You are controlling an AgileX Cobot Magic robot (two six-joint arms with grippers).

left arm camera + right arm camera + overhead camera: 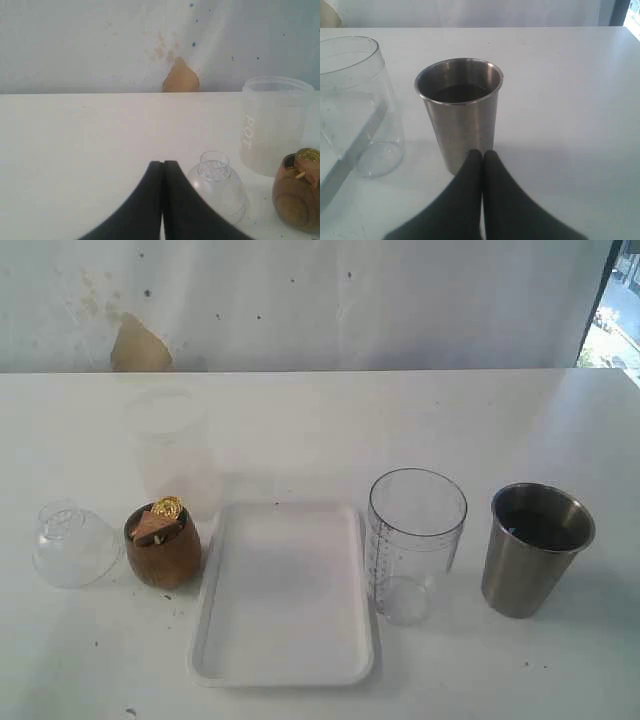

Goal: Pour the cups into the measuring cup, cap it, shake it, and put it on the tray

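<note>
The tray (285,600) lies nearest the exterior camera, bare, its long sides running from 6 to 12 o'clock. Take it as the clock's centre. The measuring cup (415,540) stands upright and uncapped just beside its rim at 3 o'clock. The steel cup (532,550) stands farther out on the same line, apart from the measuring cup, with something dark inside. At 9 o'clock the wooden cup (165,550) stands just beside the tray, holding gold-wrapped bits, and the clear lid (70,545) lies just past it. The frosted cup (172,455) stands farther back, at 11 o'clock.

Neither arm shows in that view. The right gripper (482,152) is clenched on nothing. The steel cup is very near at its 12 o'clock, and I cannot tell whether they touch. The left gripper (162,164) is likewise clenched and empty, with the lid at its 1 o'clock and the wooden cup beyond at 2.

The right arm looks nearer the steel cup, whose long axis is vertical. A side grasp would need the jaws opened first.
</note>
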